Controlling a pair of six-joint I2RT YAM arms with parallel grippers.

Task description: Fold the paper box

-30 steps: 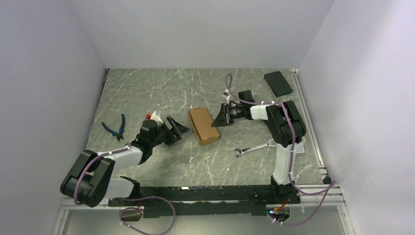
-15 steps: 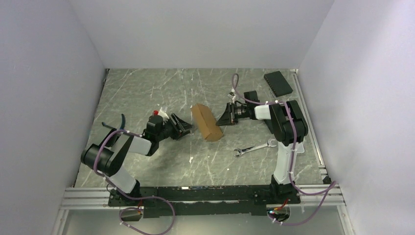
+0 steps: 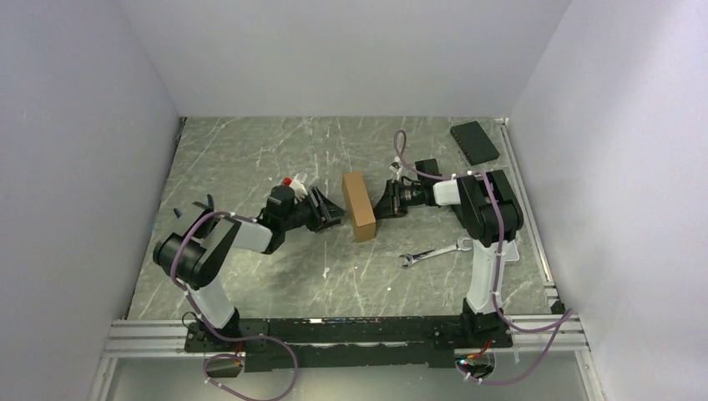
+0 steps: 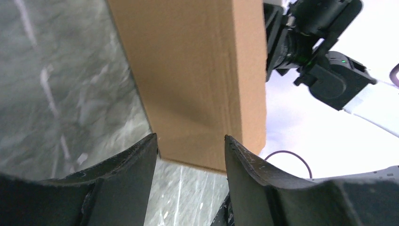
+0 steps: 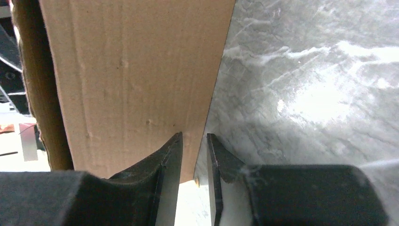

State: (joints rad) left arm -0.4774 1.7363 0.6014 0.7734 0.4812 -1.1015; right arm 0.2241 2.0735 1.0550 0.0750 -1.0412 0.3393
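The left wall [image 3: 75, 167] is plain, pale and bare; it meets the back wall [image 3: 342, 58] in a corner at upper left. Below them lies the table [image 3: 250, 159], grey stone-look with white streaks and scuffs. At left centre the handles of the pliers [image 3: 180, 212] stick out from under the left arm [image 3: 213, 246], which reaches right, low over the table.

The left fingers [image 3: 334, 215] stand about half apart. In the left wrist view the near end of the box [image 3: 361, 206] sits just beyond their tips, with neither tip against it. The box is at the centre of the frame, folded shut and standing on a long narrow side, its long axis running up and down the frame.

The right fingers [image 3: 381, 203] press in from the box's right side. They are narrow and stand slightly apart by the cardboard edge, as the right wrist view shows. The right arm [image 3: 484, 217] rises behind them.

A wrench [image 3: 432, 251] lies flat on the table at lower right of the box, apart from it. A black pad [image 3: 474, 142] lies at upper right, near the back wall. The right wall [image 3: 618, 167] is pale too. A metal rail [image 3: 334, 334] runs across the bottom.
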